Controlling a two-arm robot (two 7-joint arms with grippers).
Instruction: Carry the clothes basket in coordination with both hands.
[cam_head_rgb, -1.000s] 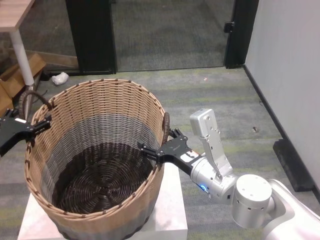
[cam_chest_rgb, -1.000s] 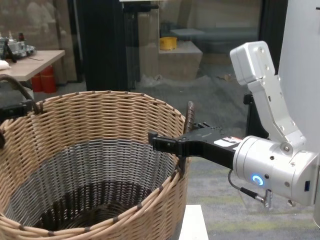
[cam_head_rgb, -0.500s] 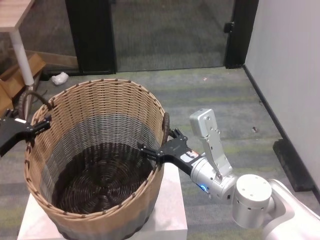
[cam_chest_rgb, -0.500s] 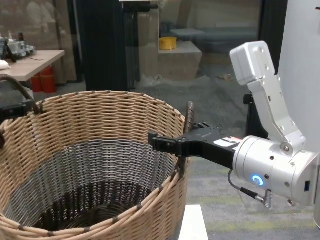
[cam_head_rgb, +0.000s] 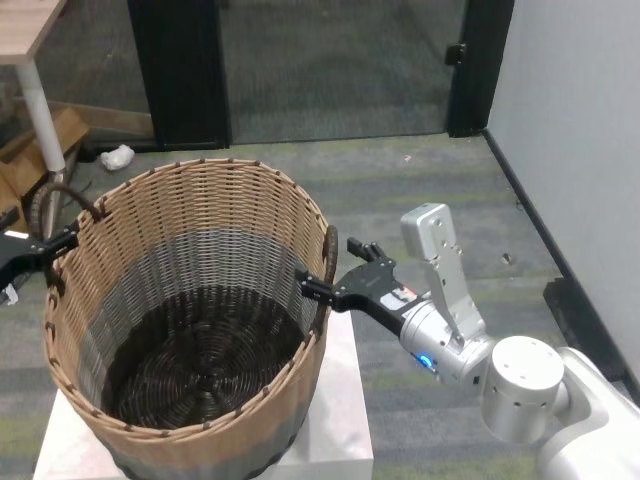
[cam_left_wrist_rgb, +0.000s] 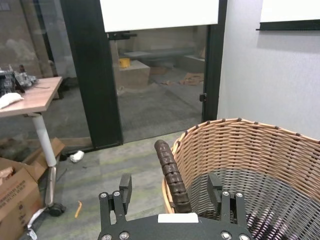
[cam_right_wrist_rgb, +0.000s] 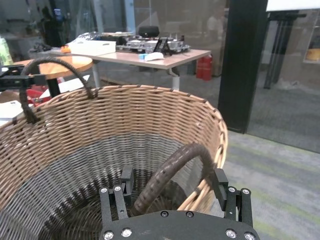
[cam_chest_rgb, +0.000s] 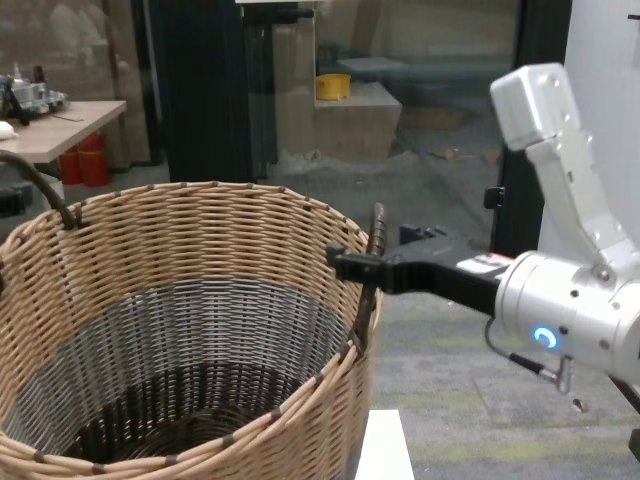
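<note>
The clothes basket (cam_head_rgb: 185, 320) is sitting upright on a white block (cam_head_rgb: 340, 420), the block's top showing past the basket's base on the left and right. It is showing an empty dark base inside.

The right gripper (cam_head_rgb: 335, 280) is hovering at the rim on the robot's right, and its jaws are standing spread wide, straddling the right handle (cam_head_rgb: 331, 255). In the right wrist view that dark loop is rising in the gap between the fingers (cam_right_wrist_rgb: 126, 186) without either one pressing on it.

Over on the other side, the left gripper (cam_head_rgb: 40, 248) is reaching in from the edge of the head view. Its jaws are also standing apart, with the left handle (cam_left_wrist_rgb: 170, 172) running up between them in the left wrist view; nothing is being pinched there either.

Around the basket, grey-green carpet (cam_head_rgb: 400, 190) is lying open toward the dark door frame (cam_head_rgb: 180, 70). A white wall (cam_head_rgb: 570, 130) is closing off the right side. On the left, a table leg (cam_head_rgb: 45, 125) and a cardboard box (cam_left_wrist_rgb: 17, 192) are standing near the left handle.
</note>
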